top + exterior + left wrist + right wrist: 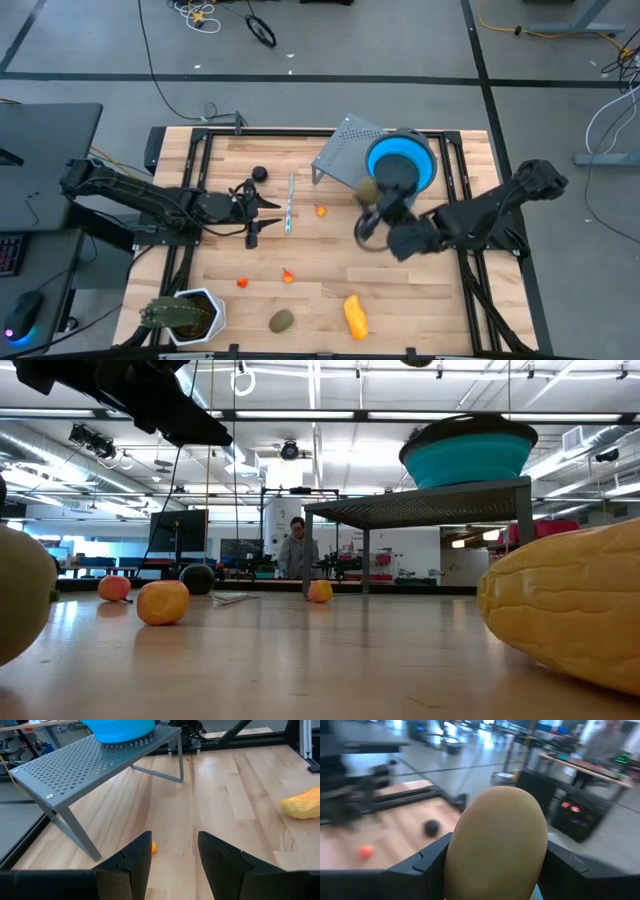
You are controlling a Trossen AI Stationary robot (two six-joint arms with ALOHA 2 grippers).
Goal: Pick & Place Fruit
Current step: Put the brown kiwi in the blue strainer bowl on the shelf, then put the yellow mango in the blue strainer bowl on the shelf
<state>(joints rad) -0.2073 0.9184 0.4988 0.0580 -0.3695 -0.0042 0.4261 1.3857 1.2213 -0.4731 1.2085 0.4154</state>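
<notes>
Fruit is lying scattered across the near half of the table: the stubby yellow piece (355, 315) at about six o'clock from the centre, an olive-brown oval (282, 320) just beside it toward seven, and two small orange bits (288, 277) and (242, 283) sitting a little further in. Past those, at about nine o'clock, the left gripper (174, 855) is waiting high over the wood with its fingers partly apart and nothing between them, one more orange bit (321, 210) lying ahead of it and the dark round fruit (259, 173) resting off at ten o'clock. Over at two o'clock the right gripper (495, 870) is clamping the second olive-brown oval (496, 840) between its fingers, which are standing wide around it, and is holding it up just beside the blue bowl (400, 160) sitting on the grey perforated rack (342, 150). The step in hand is probably dropping this oval into the bowl; doing it well is likely a matter of bringing the fruit fully over the bowl's middle, not its rim, lowering it close before letting go so it is not bouncing out, and keeping the fingers off the bowl's edge so the rack is not being nudged.
</notes>
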